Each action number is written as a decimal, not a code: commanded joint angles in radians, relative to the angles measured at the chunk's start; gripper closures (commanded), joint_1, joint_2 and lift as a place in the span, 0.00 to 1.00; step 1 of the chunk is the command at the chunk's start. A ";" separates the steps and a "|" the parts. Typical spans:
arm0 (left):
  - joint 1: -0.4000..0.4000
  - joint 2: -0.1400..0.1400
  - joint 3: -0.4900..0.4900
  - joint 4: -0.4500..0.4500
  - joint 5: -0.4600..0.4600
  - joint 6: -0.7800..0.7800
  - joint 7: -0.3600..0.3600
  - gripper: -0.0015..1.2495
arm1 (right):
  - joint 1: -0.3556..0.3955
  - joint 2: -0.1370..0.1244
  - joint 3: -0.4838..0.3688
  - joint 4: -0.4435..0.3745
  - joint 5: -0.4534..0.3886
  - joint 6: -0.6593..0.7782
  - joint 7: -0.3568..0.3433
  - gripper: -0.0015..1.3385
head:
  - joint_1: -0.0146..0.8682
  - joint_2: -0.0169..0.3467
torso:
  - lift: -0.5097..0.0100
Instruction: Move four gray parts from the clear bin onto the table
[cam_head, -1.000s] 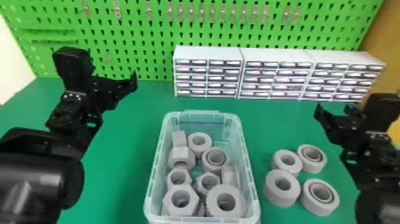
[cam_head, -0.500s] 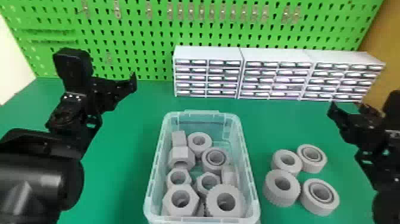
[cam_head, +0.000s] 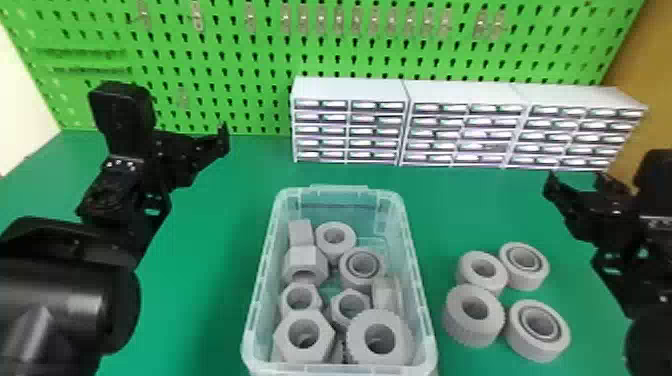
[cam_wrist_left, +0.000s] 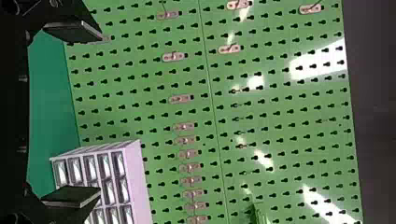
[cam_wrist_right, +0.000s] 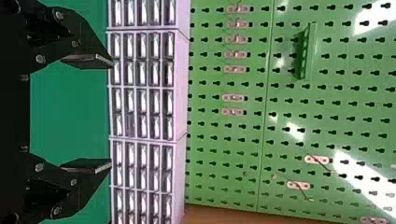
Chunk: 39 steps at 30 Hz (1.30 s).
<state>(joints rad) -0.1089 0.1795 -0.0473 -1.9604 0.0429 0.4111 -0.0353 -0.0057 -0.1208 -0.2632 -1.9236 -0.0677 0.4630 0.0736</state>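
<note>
Four gray parts (cam_head: 470, 332) lie toward the right edge of the table (cam_head: 220, 300); probably finished, so left gripper (cam_wrist_left: 100, 114) and right gripper (cam_wrist_right: 111, 113), fingers apart, should avoid touching them.

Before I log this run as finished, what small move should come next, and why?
I'd probably ease the open, empty right gripper back, reaching for nothing more: four gray parts already sit on the table beside the clear bin, as the task wants.
</note>
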 joint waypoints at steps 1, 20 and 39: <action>0.000 0.000 0.000 0.000 0.000 0.000 -0.001 0.10 | 0.003 0.000 0.001 0.000 0.000 0.002 0.000 0.38 | 0.79 0.12 | 0.89; -0.005 0.000 0.000 0.000 0.000 0.000 0.000 0.10 | -0.008 0.000 0.013 -0.002 0.006 0.008 0.000 0.38 | 0.79 0.12 | 0.89; -0.005 0.000 0.004 0.000 -0.002 0.000 0.000 0.10 | -0.010 0.003 0.018 -0.003 0.008 0.008 0.000 0.38 | 0.79 0.12 | 0.89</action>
<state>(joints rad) -0.1135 0.1795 -0.0446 -1.9604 0.0415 0.4111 -0.0355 -0.0152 -0.1182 -0.2454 -1.9266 -0.0598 0.4696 0.0736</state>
